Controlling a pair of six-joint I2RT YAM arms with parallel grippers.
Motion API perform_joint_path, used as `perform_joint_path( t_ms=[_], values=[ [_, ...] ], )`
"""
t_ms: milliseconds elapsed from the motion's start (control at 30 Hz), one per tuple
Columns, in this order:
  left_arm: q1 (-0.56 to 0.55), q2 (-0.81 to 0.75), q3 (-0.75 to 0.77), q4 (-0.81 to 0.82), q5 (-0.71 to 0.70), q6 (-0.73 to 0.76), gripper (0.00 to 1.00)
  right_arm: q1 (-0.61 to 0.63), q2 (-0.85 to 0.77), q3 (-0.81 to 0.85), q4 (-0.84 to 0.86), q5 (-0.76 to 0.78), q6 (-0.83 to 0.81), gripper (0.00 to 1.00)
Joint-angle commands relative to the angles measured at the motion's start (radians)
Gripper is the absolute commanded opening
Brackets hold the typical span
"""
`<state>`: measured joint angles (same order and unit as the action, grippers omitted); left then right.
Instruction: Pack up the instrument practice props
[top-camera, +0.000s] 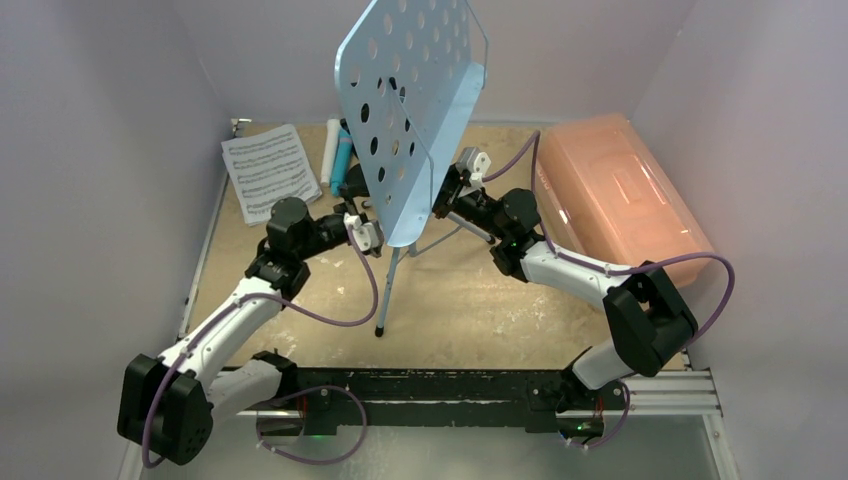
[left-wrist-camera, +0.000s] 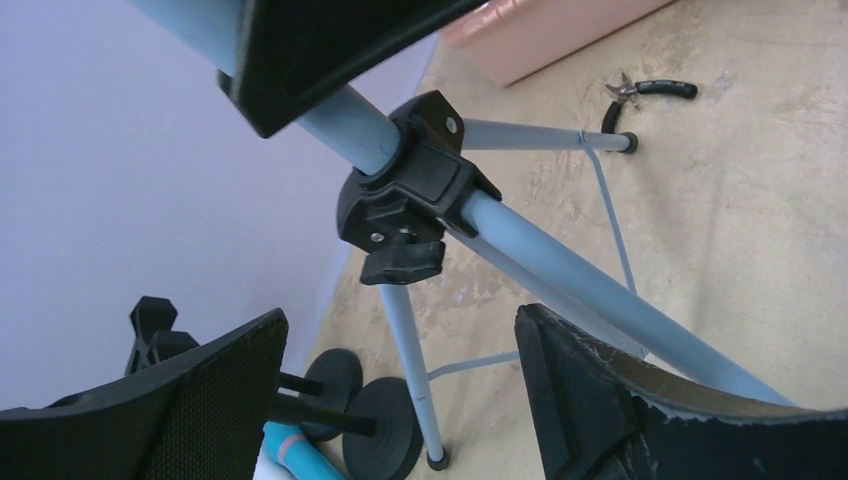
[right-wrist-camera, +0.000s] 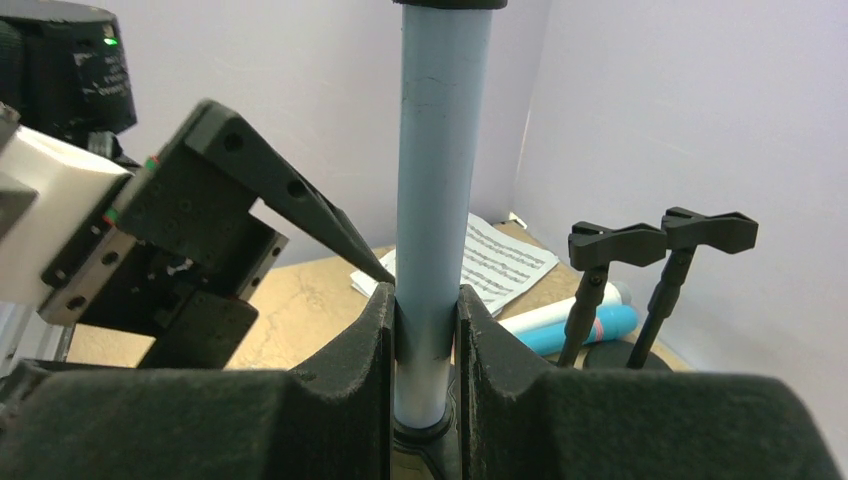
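The light-blue perforated music rack (top-camera: 410, 100) stands upright on its tripod legs (top-camera: 385, 300). My right gripper (right-wrist-camera: 425, 310) is shut on the rack's pole (right-wrist-camera: 435, 180), just above its black collar. My left gripper (left-wrist-camera: 400, 325) is open beside the black tripod hub (left-wrist-camera: 410, 200) and touches nothing. To the left of the rack lie the sheet-music pages (top-camera: 268, 170), a white microphone (top-camera: 329, 150) and a blue microphone (top-camera: 341, 160). Two black mic holders (right-wrist-camera: 610, 245) stand next to the microphones, their round bases (left-wrist-camera: 385, 430) on the table.
A pink translucent box (top-camera: 620, 195) sits at the right, close to my right arm. Small black-handled pliers (left-wrist-camera: 640, 95) lie by a tripod foot near the box. Walls close in the table on the left, back and right.
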<state>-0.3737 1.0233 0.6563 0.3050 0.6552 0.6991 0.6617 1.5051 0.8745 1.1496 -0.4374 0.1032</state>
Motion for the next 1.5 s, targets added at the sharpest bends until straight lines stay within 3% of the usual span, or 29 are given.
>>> perform_joint_path(
  t_ms=[0, 67, 200, 467, 767, 967, 1133, 1233, 1467],
  values=[
    [-0.017, 0.045, 0.048, 0.055, 0.024, 0.111, 0.8, 0.0, -0.036, -0.009, 0.033, -0.026, -0.072, 0.0],
    [-0.02, 0.059, 0.052, 0.063, 0.028, 0.116, 0.76, 0.0, -0.034, -0.008, 0.032, -0.026, -0.073, 0.0],
    [-0.025, 0.076, 0.053, 0.094, 0.058, 0.108, 0.52, 0.0, -0.031, -0.008, 0.034, -0.026, -0.072, 0.0],
    [-0.025, 0.097, 0.051, 0.137, 0.057, 0.092, 0.5, -0.001, -0.029, -0.008, 0.036, -0.028, -0.07, 0.0],
    [-0.024, 0.089, 0.061, 0.123, 0.098, 0.051, 0.31, -0.001, -0.031, -0.009, 0.035, -0.026, -0.071, 0.0],
    [-0.024, 0.097, 0.178, -0.157, 0.166, 0.0, 0.21, -0.001, -0.034, -0.009, 0.033, -0.025, -0.072, 0.0],
    [-0.024, 0.1, 0.222, -0.217, 0.181, -0.228, 0.2, 0.0, -0.036, -0.009, 0.032, -0.03, -0.07, 0.0],
    [-0.024, 0.109, 0.227, -0.16, 0.155, -0.473, 0.19, -0.001, -0.038, -0.009, 0.034, -0.033, -0.067, 0.0],
    [-0.022, 0.21, 0.277, -0.199, 0.018, -0.848, 0.05, 0.0, -0.049, -0.012, 0.036, -0.038, -0.062, 0.0]
  ],
)
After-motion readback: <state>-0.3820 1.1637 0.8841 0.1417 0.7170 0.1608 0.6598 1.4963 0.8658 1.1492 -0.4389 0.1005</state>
